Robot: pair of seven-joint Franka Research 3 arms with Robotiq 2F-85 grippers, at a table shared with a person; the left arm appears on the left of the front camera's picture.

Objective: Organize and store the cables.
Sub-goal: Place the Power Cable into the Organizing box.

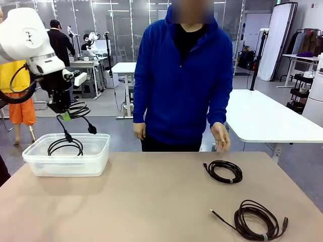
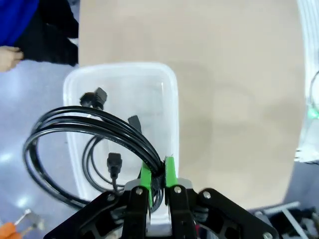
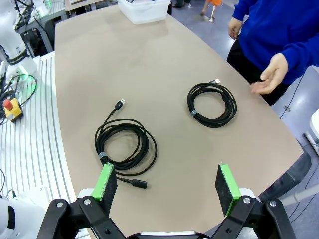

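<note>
Cables being binned: on the tan table (image 1: 151, 201), a clear plastic bin (image 1: 65, 166) at frame left holds one coiled cord (image 1: 65, 139). Above it, the left gripper (image 2: 158, 164) clamps a power-cord coil (image 2: 84, 122); lowering and release look next. Lower right, a larger coil (image 3: 102, 149) and a smaller coil (image 3: 193, 107) lie below the right gripper (image 3: 167, 184), its fingers apart.
</note>
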